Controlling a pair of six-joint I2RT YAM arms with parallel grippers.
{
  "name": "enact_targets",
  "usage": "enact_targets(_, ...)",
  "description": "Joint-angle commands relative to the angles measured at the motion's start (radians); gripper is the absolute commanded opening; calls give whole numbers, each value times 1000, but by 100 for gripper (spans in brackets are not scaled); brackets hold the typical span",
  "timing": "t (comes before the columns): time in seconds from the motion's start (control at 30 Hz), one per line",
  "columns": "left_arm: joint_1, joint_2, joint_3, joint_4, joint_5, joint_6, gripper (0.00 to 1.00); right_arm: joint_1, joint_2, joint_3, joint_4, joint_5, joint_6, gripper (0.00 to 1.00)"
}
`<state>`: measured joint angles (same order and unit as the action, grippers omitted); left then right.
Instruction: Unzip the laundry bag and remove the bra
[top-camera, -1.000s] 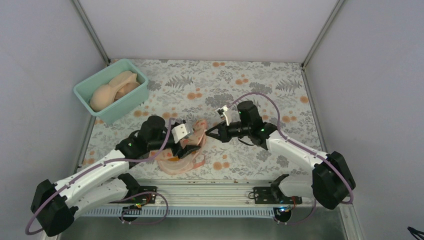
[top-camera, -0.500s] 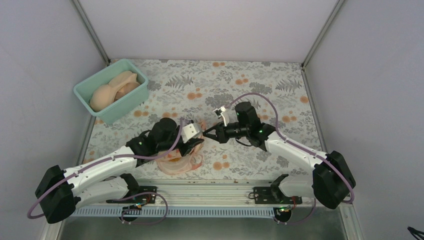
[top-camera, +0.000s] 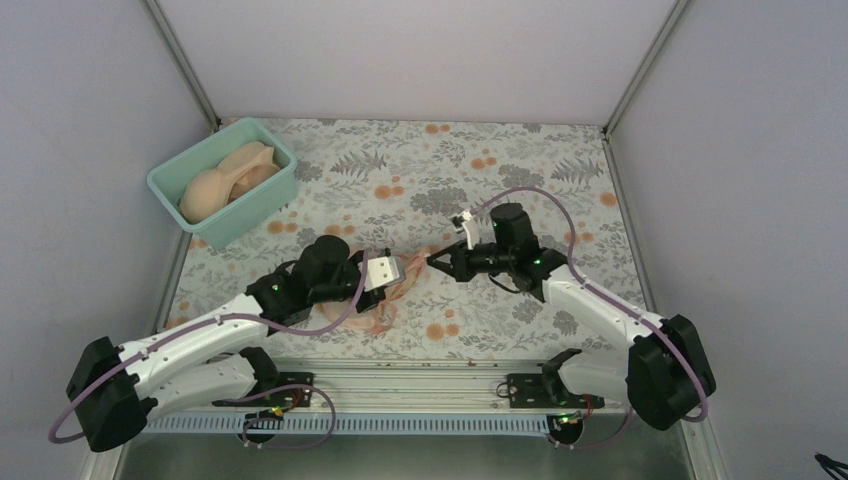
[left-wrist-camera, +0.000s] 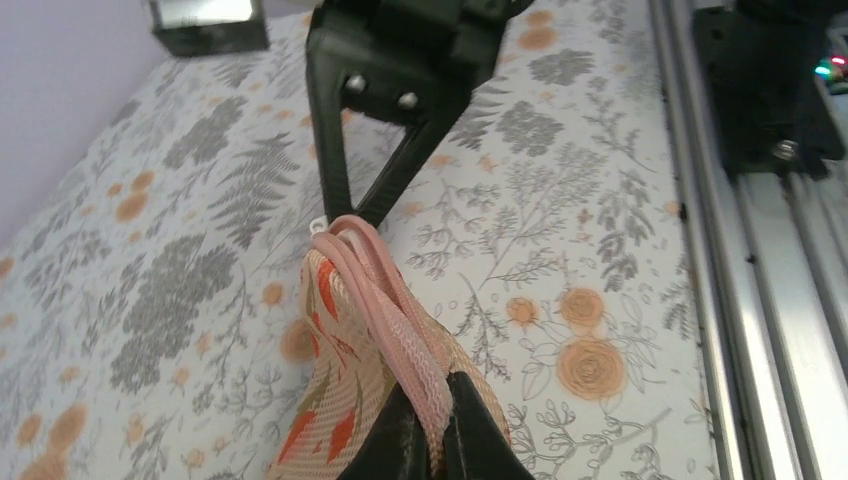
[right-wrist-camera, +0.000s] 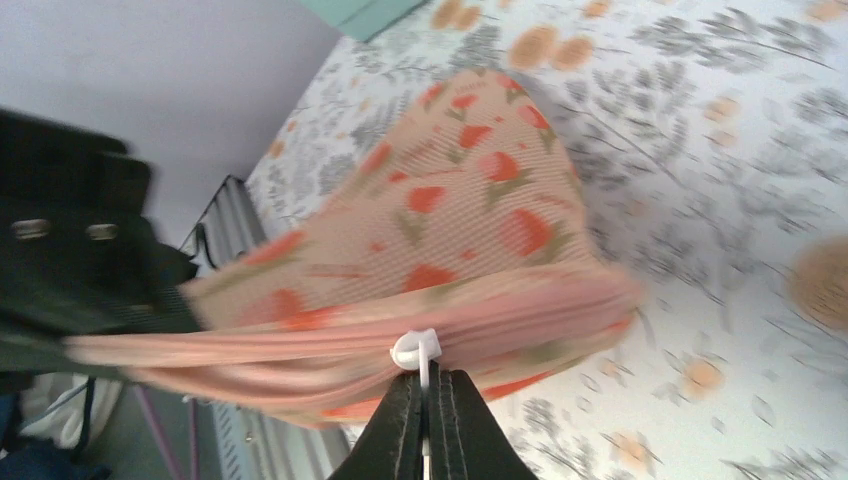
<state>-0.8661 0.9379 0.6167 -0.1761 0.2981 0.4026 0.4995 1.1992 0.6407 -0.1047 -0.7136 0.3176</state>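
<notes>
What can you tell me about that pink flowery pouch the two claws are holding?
The laundry bag is a soft pale pink mesh pouch printed with orange-red flowers and edged with ribbed pink zip trim. It is stretched between the two claws: the left claw pinches the trim at one end, and the right claw pinches the small white zip pull at the other. What is inside cannot be seen.

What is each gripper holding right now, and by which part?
Left gripper pinches the laundry bag by its pink zip trim; right gripper pinches the white zip pull at the same bag's edge.
</notes>
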Motion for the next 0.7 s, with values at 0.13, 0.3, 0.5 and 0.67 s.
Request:
enact_targets(0.13,-3,-64,59,-37,150,176,2,-90,48,-56,6,16,-15,4)
enact_targets(0.3,5,-80,56,-41,148,180,2,-114,97,-111,65,-21,22,4)
enact_targets(0.5,23,-96,51,-20,139,182,2,-116,177,-124,97,-62,36,4)
enact_targets(0.67,32,-103,19,-25,140,211,2,-116,183,-108,88,-59,38,4)
